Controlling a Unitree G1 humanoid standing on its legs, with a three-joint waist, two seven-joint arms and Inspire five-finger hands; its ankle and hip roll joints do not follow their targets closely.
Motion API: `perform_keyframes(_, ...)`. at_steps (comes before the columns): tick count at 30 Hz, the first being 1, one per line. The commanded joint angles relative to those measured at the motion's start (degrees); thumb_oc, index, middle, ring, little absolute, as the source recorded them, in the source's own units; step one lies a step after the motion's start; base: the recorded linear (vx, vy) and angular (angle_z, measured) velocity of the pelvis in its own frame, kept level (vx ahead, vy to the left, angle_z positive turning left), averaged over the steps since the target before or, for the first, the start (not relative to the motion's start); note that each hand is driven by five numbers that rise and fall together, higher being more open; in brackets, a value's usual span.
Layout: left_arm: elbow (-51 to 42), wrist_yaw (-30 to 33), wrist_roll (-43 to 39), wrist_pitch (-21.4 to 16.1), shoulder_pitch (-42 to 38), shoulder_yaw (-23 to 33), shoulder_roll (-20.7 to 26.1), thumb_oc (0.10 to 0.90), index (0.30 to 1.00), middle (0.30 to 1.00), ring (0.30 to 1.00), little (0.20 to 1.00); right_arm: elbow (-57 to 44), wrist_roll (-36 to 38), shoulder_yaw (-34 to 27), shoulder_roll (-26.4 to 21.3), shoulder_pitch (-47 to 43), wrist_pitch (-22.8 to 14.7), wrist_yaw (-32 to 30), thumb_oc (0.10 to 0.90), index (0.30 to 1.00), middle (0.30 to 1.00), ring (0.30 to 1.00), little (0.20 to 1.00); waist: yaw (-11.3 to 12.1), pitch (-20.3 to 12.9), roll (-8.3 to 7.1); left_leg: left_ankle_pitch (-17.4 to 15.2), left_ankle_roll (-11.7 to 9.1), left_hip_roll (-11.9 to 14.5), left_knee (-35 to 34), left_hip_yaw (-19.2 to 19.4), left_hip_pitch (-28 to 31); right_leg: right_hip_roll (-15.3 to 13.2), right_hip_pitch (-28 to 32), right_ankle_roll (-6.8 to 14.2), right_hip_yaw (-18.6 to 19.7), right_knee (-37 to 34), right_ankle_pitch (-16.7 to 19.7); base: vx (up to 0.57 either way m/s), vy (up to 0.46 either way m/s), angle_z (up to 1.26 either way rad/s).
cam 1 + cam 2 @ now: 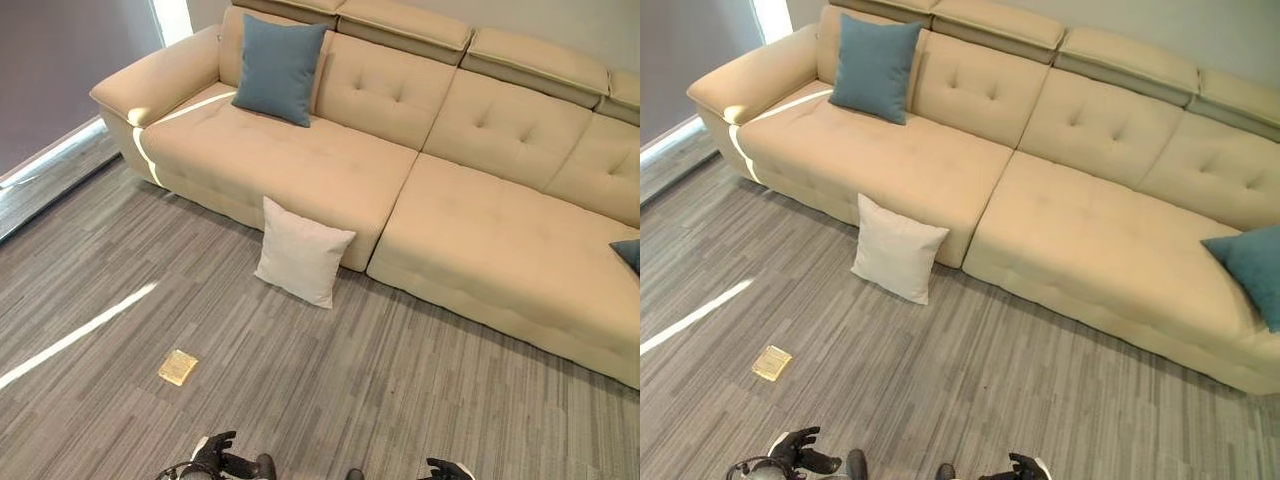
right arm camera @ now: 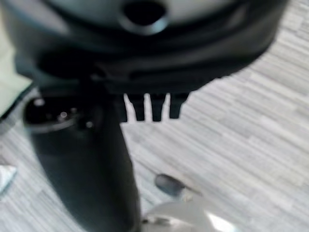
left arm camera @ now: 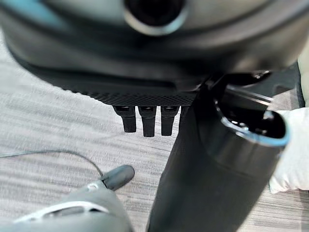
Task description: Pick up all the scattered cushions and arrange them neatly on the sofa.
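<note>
A white cushion (image 1: 303,252) stands on the floor, leaning against the front of the beige sofa (image 1: 300,160). One blue cushion (image 1: 280,68) rests upright against the backrest at the sofa's left end. A second blue cushion (image 1: 1248,268) lies at the far right end of the seat. My left hand (image 1: 215,452) hangs low at the near edge, well short of the white cushion, with its fingers (image 3: 147,121) straight and empty. At the near edge to the right, my right hand (image 1: 443,467) is also low, its fingers (image 2: 152,108) straight and holding nothing.
A small flat yellow object (image 1: 178,367) lies on the grey striped floor, left of my path to the white cushion. A grey window blind (image 1: 60,70) and a raised floor strip run along the left side.
</note>
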Motion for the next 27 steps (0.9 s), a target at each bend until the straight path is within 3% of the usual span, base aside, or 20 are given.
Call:
perform_keyframes(1,0.01,0.36,0.46,-1.25,-0.75,0.01,-0.41,0.800,0.900,0.900,0.900,0.900,-1.08,-1.48,2.92,-1.37,-0.71,0.19,-0.24,0.800,0.900,0.900,0.900,0.900,0.73,-0.48,1.25,-6.38,2.82,-1.92,3.52,-3.64,-2.78,-0.46,-5.79,3.86,3.61,17.65,-0.36,0.15,0.172,0.04)
perform_keyframes(4,0.15,0.46,1.05,-1.31,-0.81,-0.26,-0.16,0.800,0.900,0.900,0.900,0.900,-1.46,-1.41,3.10,-1.23,-0.85,0.03,-0.24,0.800,0.900,0.900,0.900,0.900,0.22,-0.12,2.12,-6.36,3.11,-1.97,2.38,-5.14,-1.39,0.98,-8.83,3.19,5.56,21.82,-0.74,0.16,0.107,0.15)
perform_keyframes(5,0.24,0.37,1.12,-1.28,-0.99,-0.26,-0.09,0.800,0.900,0.900,0.900,0.900,-1.40,-1.24,3.16,-1.12,-0.87,0.02,-0.03,0.800,0.900,0.900,0.900,0.900,-0.56,0.14,2.61,-6.39,3.05,-2.44,0.95,-6.80,0.52,3.54,-10.87,2.45,7.55,21.25,-2.15,0.22,0.047,0.28)
perform_keyframes(7,0.33,0.31,1.00,-1.39,-1.31,-0.27,-0.13,0.800,0.900,0.900,0.900,0.900,-1.06,-1.14,3.22,-1.29,-0.96,0.07,0.10,0.800,0.900,0.900,0.900,0.900,-1.37,0.67,2.73,-6.74,2.95,-2.97,-0.21,-8.44,2.01,5.99,-13.42,1.31,8.93,17.02,-3.41,0.27,0.022,0.30)
perform_keyframes(9,0.63,0.22,1.28,-1.54,-1.42,-0.62,-0.30,0.800,0.900,0.900,0.900,0.900,-0.75,-1.00,3.11,-1.59,-0.81,0.26,0.14,0.800,0.900,0.900,0.900,0.900,-2.51,1.09,2.18,-7.44,2.80,-4.18,-0.45,-10.54,3.36,7.51,-14.92,1.10,11.25,10.78,-2.03,0.20,-0.017,0.36)
perform_keyframes(12,0.99,-0.04,1.34,-1.63,-1.60,-0.57,-0.65,0.800,0.900,0.900,0.900,0.900,0.21,-0.97,2.68,-1.89,-0.10,0.54,0.30,0.800,0.900,0.900,0.900,0.900,-3.71,1.19,1.61,-9.26,2.30,-5.64,0.30,-13.49,5.47,8.98,-14.69,1.21,13.75,5.62,-0.12,0.28,-0.038,1.06)
perform_keyframes(14,1.55,-0.01,1.79,-1.62,-1.01,-0.50,-0.90,0.800,0.900,0.900,0.900,0.900,0.83,-1.02,2.49,-2.08,0.61,0.35,0.36,0.800,0.900,0.900,0.900,0.900,-3.84,0.38,1.69,-10.58,2.03,-5.64,1.08,-14.08,6.33,9.23,-13.08,0.02,14.28,5.09,-0.54,0.29,-0.078,0.93)
perform_keyframes(17,1.67,-0.56,1.55,-1.68,-0.35,-0.31,-1.24,0.800,0.900,0.900,0.900,0.900,1.09,-0.16,1.50,-2.42,1.18,-0.17,0.54,0.800,0.900,0.900,0.900,0.900,-4.18,-0.90,2.20,-10.06,-0.84,-4.08,5.01,-13.30,6.17,9.55,-10.47,-1.40,13.48,3.71,-1.36,0.24,-0.100,0.32)
perform_keyframes(20,0.96,-0.48,1.01,-1.55,-1.24,-0.71,-0.97,0.800,0.900,0.900,0.900,0.900,0.76,1.00,1.31,-2.71,0.35,-0.29,0.41,0.800,0.900,0.900,0.900,0.900,-3.85,0.33,1.08,-5.47,-4.03,-2.68,19.62,-10.97,-0.52,9.04,-7.54,-3.24,13.19,3.00,-2.13,0.10,-0.103,0.43)
perform_keyframes(22,0.56,-0.31,0.78,-1.54,-1.65,-0.90,-0.95,0.800,0.900,0.900,0.900,0.900,0.50,1.41,1.30,-2.90,0.02,-0.37,0.28,0.800,0.900,0.900,0.900,0.900,-3.61,0.95,0.59,-4.69,-4.17,-1.90,24.33,-9.94,-3.16,8.82,-6.78,-3.97,12.94,2.81,-2.39,0.05,-0.056,0.17)
perform_keyframes(24,0.10,-0.10,0.64,-1.45,-1.77,-1.18,-1.06,0.800,0.900,0.900,0.900,0.900,0.43,2.30,1.25,-3.25,-0.04,-0.11,0.09,0.800,0.900,0.900,0.900,0.900,-3.28,1.04,-0.27,-5.10,-2.93,0.99,27.06,-5.04,-6.22,7.93,-3.93,-4.83,12.35,1.72,-3.69,0.20,-0.046,0.07)
perform_keyframes(27,0.17,-0.19,0.83,-1.36,-1.53,-1.78,-1.15,0.800,0.900,0.900,0.900,0.900,0.49,1.92,1.54,-3.33,0.16,-0.02,0.12,0.800,0.900,0.900,0.900,0.900,-2.61,0.48,-0.64,-7.68,-1.77,1.52,19.39,-4.01,-8.39,7.31,-1.89,-3.88,12.15,0.38,-5.24,0.25,0.044,0.13)
